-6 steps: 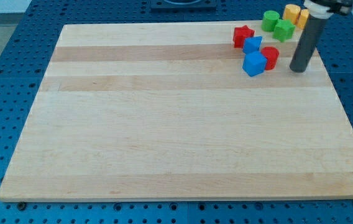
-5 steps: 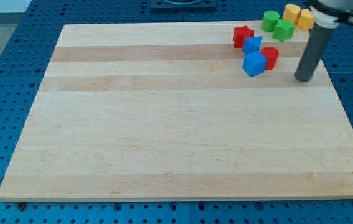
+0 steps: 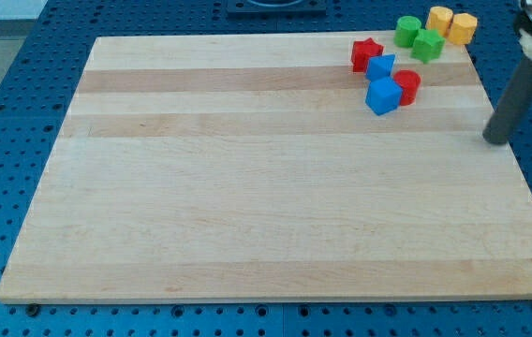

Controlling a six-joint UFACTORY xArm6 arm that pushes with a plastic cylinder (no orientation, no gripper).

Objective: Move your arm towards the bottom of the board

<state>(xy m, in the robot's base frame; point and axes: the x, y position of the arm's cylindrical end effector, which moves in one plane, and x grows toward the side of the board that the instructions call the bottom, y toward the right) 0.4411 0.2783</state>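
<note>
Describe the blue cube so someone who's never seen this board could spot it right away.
Look at the light wooden board, toward the view's top right, where the coloured blocks cluster. The blue cube is the lowest block there, touching a red cylinder on its right. The other blue block, just above it, is triangular, not square.

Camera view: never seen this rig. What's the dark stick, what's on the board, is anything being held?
The dark stick is the end of a robot arm. It has no claw, only a rod whose lower end, my tip, slides on the wooden board and pushes blocks. There is one camera; its mounting isn't on record. Near the view's top right lie a red star, two blue blocks, a red block, two green blocks and two yellow blocks. Nothing is held; the tip stands apart, to their lower right, at the board's right edge.
</note>
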